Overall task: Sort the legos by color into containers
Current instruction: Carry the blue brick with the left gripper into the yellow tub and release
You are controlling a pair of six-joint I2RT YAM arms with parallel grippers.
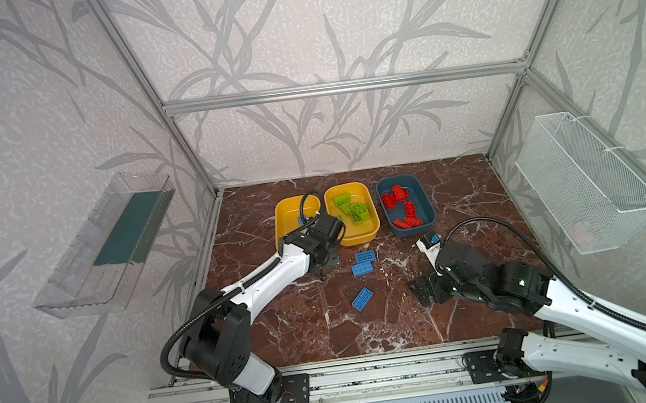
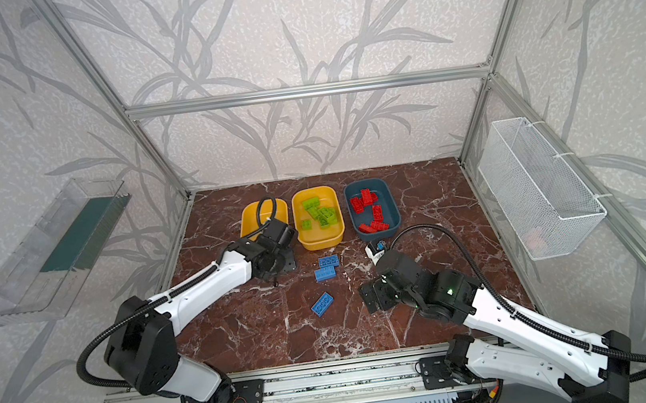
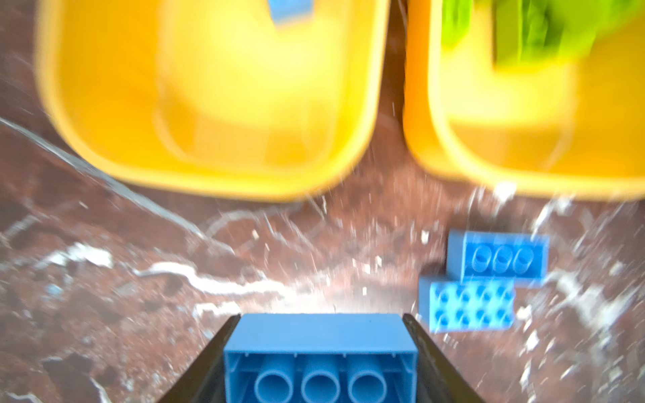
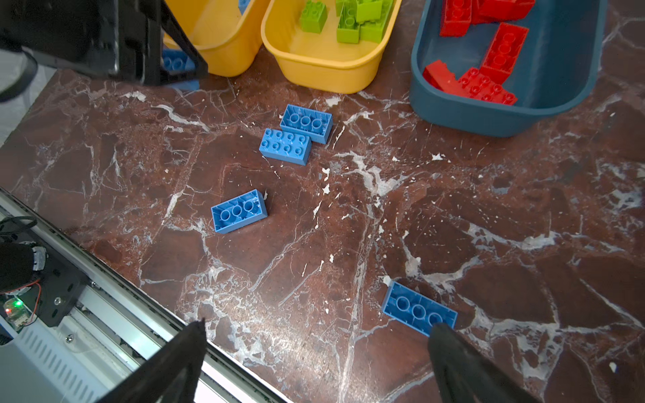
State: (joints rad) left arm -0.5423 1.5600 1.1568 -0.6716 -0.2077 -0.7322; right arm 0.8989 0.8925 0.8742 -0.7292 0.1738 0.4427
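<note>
Top views: up high over the front rail (image 1: 334, 377), both tilted down toward the back wall (image 1: 346, 132), with the whole marble table (image 1: 370, 330) in both.
Left wrist: right down low and blurred, peering past the held brick (image 3: 319, 349) at two yellow tubs (image 3: 87, 104).
Right wrist: higher and farther out, slanting across the table toward the yellow tubs and the teal tub (image 4: 471, 118).
Shared: the touching blue pair (image 4: 286, 146) shows in every view.

Blue legos (image 4: 239, 211); lime legos (image 4: 313, 15); red legos (image 4: 504, 52); yellow tubs (image 4: 321, 75); teal tub (image 4: 471, 118).

place: robot test cell | aluminium frame (image 1: 341, 87), leaf-print panels (image 1: 291, 26), marble tabletop (image 1: 370, 326)
</note>
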